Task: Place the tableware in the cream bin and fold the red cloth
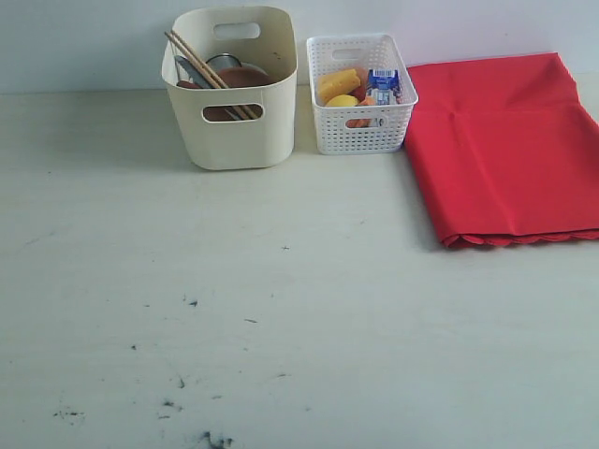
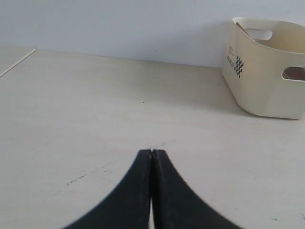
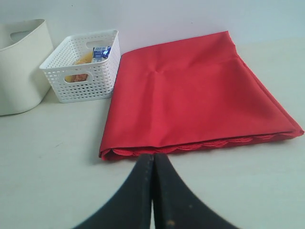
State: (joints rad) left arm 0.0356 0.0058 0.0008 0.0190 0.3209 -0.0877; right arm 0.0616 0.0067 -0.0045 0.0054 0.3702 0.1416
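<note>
Far left: cream bin (image 2: 259, 81) bearing a dark checkered mark (image 2: 238, 66), print illegible; red cloth (image 3: 190, 100) folded; left gripper (image 2: 151, 152) and right gripper (image 3: 153, 156) closed, empty.

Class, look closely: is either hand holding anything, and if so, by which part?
Nothing is held: the left hand and the right hand are both shut and empty.

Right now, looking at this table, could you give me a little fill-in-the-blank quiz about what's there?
The wooden chopsticks lean out of the bin coloured ____. The blue-white carton lies in the lattice basket coloured ____. The red cloth lies ____ in layers on the table. The left gripper and the right gripper each have jaws that are ____.
Missing words: cream; white; folded; shut.
</note>
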